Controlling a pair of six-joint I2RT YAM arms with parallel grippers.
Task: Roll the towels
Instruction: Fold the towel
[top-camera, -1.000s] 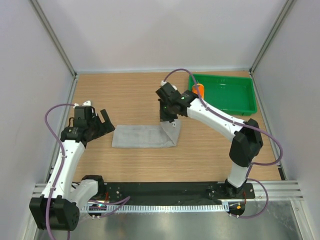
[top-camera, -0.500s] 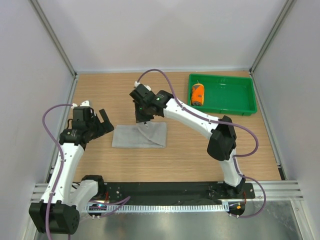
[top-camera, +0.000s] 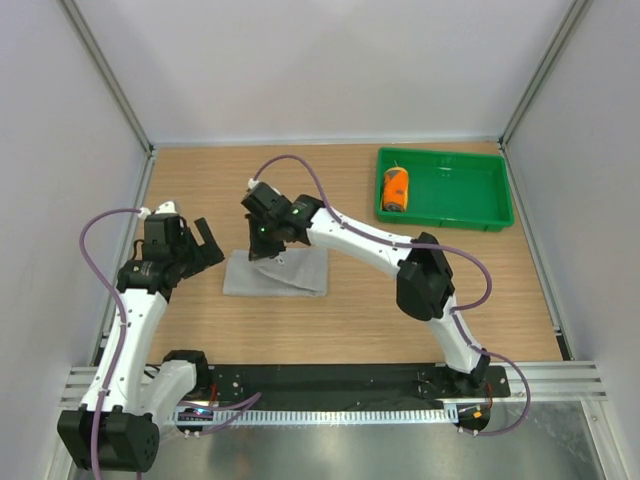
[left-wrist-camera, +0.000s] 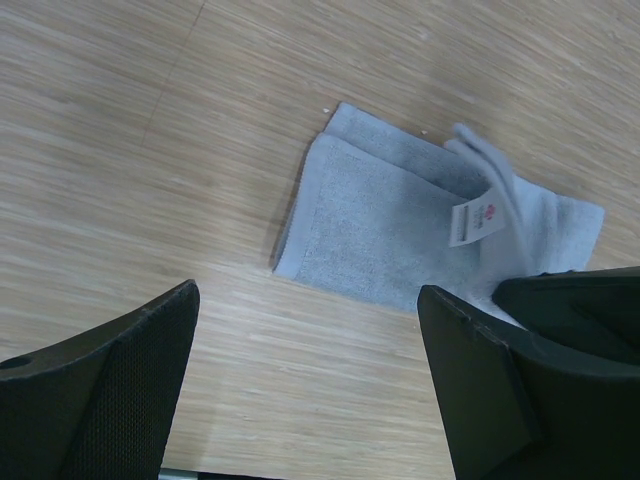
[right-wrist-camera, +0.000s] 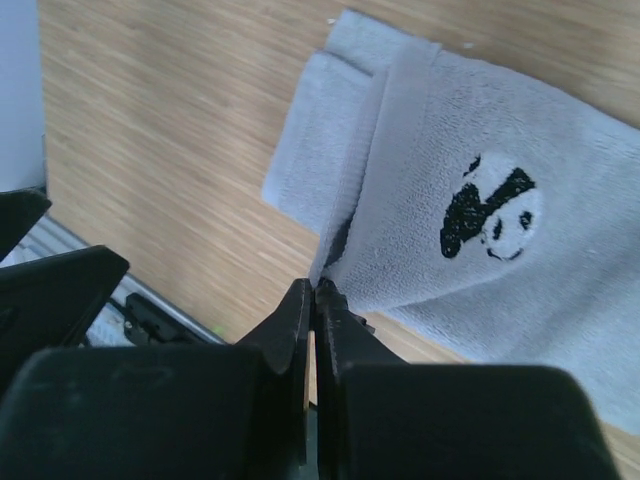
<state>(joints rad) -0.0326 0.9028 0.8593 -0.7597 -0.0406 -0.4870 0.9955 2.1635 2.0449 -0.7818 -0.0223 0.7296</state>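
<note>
Grey towel (top-camera: 295, 278) folded further leftward, edge pinched by right fingers (right-wrist-camera: 290, 335), left fingers (left-wrist-camera: 110, 400) spread

Robot lab test cell, not a home or shop. Evidence: left arm (top-camera: 128, 320) & right arm (top-camera: 360, 237) bolted to black base plate (top-camera: 330, 378) at the near edge of a wood-top table (top-camera: 200, 185). Plain white wall panels (top-camera: 320, 70) sit in alu. frame posts (top-camera: 107, 72). Purple cables (top-camera: 288, 158) loop off the arms, w/ a slotted metal rail (top-camera: 350, 413) in front.
</note>
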